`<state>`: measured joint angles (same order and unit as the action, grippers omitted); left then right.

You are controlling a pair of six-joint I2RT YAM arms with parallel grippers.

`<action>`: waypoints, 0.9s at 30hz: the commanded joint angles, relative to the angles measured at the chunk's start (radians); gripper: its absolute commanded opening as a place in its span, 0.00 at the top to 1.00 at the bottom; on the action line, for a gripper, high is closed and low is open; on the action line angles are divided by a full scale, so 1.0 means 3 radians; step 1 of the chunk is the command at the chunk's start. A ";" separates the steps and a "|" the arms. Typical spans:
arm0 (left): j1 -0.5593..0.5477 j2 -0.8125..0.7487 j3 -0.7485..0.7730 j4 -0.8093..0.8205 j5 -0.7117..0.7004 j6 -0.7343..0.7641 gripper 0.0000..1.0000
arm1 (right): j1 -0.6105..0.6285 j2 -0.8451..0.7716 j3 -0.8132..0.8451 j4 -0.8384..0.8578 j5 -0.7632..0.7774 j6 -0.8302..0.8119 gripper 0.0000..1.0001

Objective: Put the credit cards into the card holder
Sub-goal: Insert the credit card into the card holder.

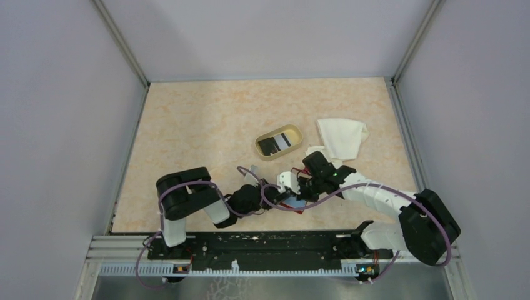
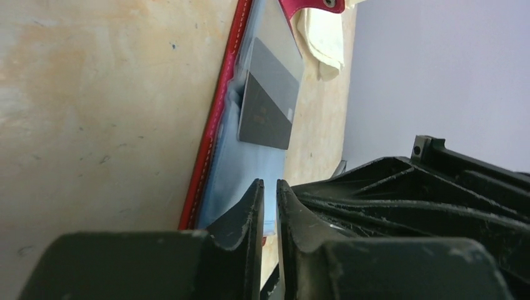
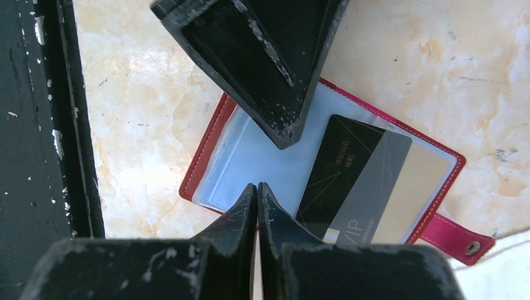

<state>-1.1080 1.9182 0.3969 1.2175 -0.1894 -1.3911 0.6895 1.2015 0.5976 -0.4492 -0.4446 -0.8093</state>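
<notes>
- The card holder (image 3: 247,159) is lying open flat on the desk (image 1: 200,125), near the front edge, right where the two arms meet.
- It has red edges with white stitching and clear plastic sleeves inside. The strap with the snap stud (image 3: 473,247) sticks out around the middle of one edge.
- One black card (image 3: 353,178) sits in a sleeve on the strap side of the holder. It has gold-ish lines and "VIP" printed on it, and a greyish band runs across it.
- The right tool (image 3: 257,186) has its tip at the holder's near edge, over the empty sleeve. Its fingers are basically pressed together with just a hairline gap. Can't tell if there's any plastic pinched in there.
- The left tool (image 2: 269,184) comes in from the other side, low over the clear sleeve. Its fingers are nearly closed too, with a thin slit and pale blue sleeve showing through it. Honestly can't say whether it's gripping the sleeve or just resting there.
- More cards (image 1: 275,142) are in the tan oval tray (image 1: 257,145) further back on the desk. They're mostly black with a lighter one among them.
- A white cloth (image 1: 342,136) lies crumpled just right of the tray, and a bit of it reaches close to the holder's strap.
</notes>
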 commanded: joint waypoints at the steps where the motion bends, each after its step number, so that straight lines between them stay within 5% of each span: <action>1: 0.0022 -0.0056 -0.0137 -0.0160 0.0013 0.0161 0.85 | -0.0031 0.0175 0.0206 0.0183 -0.0080 0.0155 1.00; 15: 0.0019 0.0259 -0.0249 0.0119 -0.0020 0.0048 0.96 | 0.0205 0.0699 0.0346 0.0721 0.0797 0.0840 1.00; 27: 0.0022 0.0332 -0.0262 0.0274 -0.0004 0.0079 0.97 | 0.0198 0.0568 0.0252 0.1100 0.1428 0.1110 1.00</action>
<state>-1.1080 1.9820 0.3386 1.3354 -0.1894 -1.3918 0.7460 1.4014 0.6621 -0.1635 -0.0639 -0.5079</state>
